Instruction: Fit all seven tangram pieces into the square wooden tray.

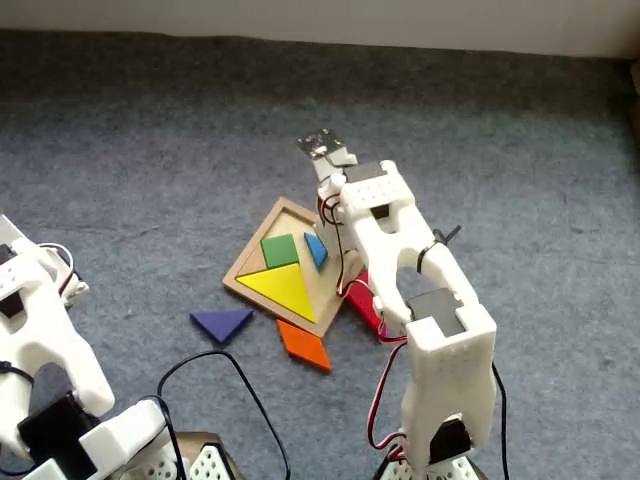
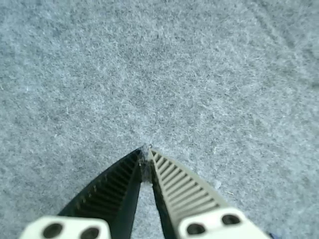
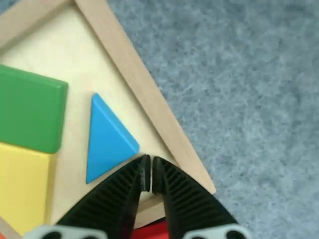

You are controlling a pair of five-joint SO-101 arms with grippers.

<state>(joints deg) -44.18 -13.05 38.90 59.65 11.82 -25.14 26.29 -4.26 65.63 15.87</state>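
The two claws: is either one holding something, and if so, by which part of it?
Nothing is held. The right claw is shut and empty, beside the blue triangle in the tray; the left claw is shut and empty over the carpet.

grey carpet [image 1: 150, 150], pale wall [image 1: 300, 18] behind.

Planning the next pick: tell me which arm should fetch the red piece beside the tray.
Right. The right tool hangs over the rim of the tray, with the red piece just beside it. The left tool sits over bare carpet, away from the pieces.
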